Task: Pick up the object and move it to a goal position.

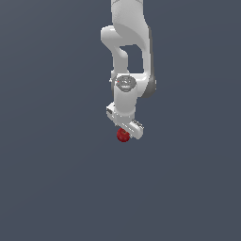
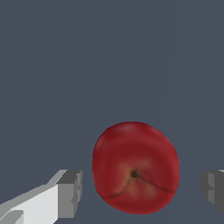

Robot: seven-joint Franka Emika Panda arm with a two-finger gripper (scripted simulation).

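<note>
Between two spread fingers (image 2: 70, 192) (neither touching it), one red apple (image 2: 135, 168), under one white arm (image 1: 128, 61)

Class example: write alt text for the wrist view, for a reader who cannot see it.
A dark red, roundish apple-like ball with a small dimple sits between two grey gripper fingertips, with a gap on each side. Behind it lies a plain slate-grey surface.

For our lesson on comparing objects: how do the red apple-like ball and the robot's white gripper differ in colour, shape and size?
Colour: the apple-like ball is dark red with a small dark dimple, while the gripper is white with grey fingertips.
Shape: the ball is rounded; the gripper is blocky and flat-sided.
Size: in the exterior view the ball is much narrower than the gripper.
Shared: both look smooth, and the ball sits between the open fingers without touching either.
</note>
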